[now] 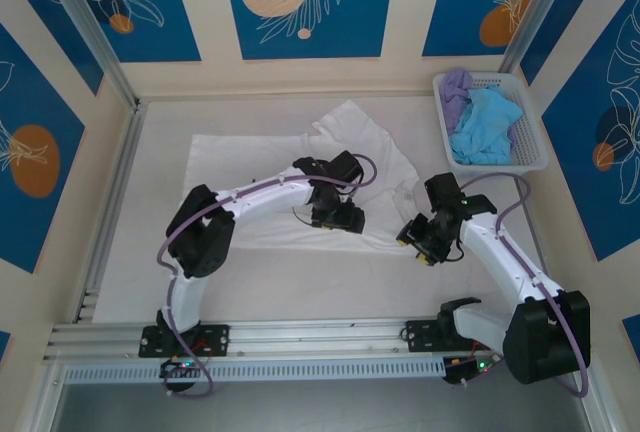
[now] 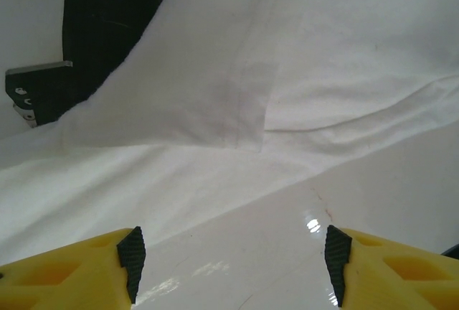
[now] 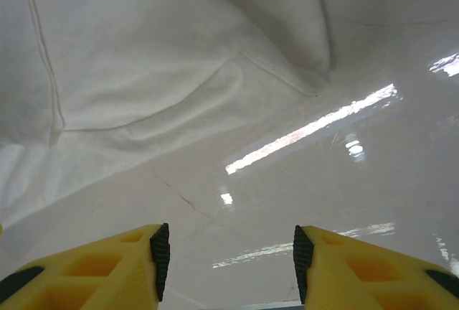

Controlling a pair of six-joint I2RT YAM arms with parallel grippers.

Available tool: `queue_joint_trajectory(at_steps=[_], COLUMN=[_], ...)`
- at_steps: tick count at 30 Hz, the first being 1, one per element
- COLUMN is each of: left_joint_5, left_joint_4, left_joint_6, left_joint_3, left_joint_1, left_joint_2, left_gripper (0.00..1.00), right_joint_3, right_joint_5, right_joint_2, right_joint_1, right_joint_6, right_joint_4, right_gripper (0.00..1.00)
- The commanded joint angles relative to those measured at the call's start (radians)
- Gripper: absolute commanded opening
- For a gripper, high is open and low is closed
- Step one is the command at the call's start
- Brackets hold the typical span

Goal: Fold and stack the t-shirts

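Left hand (image 2: 229,252), yellow jaws parted and empty, hangs over the near edge of the large white cloth t-shirt (image 1: 255,167), which lies lengthwise left-to-right mid-tabletop (image 1: 120,282), rumpled rightward. Its near right corner lies just ahead of the right hand (image 3: 226,252), also parted and empty. Far right corner: light blue t-shirt (image 1: 485,127) and lavender t-shirt (image 1: 458,85) heaped in a white plastic lattice basket (image 1: 535,157).

You are working in a robotics lab test cell, not a home. A glossy white tabletop (image 1: 130,277) is boxed in by silver aluminium profile posts (image 1: 85,27) and cream wall panels printed with blue floral squares (image 1: 300,2). A white-and-black left robot arm (image 1: 258,193) and its matching right arm (image 1: 500,252) are bolted to a slotted aluminium rail (image 1: 320,334) at the near edge.
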Motion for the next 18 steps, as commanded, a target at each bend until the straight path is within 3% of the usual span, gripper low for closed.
queue_joint_trajectory(at_steps=[1,9,18], left_joint_5=[0.055,0.081,0.038], left_joint_4=[-0.034,-0.066,-0.071], left_joint_6=[-0.110,-0.208,-0.480], left_joint_3=[0.055,0.169,0.171], left_joint_1=[-0.003,-0.011,-0.008], left_joint_2=[0.043,0.145,0.144], left_gripper=[0.68,0.63,0.62], right_joint_3=[-0.030,-0.041,-0.017], right_joint_5=[-0.028,-0.039,-0.040], right_joint_2=[-0.002,0.076,0.148], right_joint_1=[0.007,0.009,0.008], right_joint_6=[-0.008,-0.026,-0.038], right_joint_4=[0.016,0.072,0.099], right_gripper=[0.52,0.52,0.51])
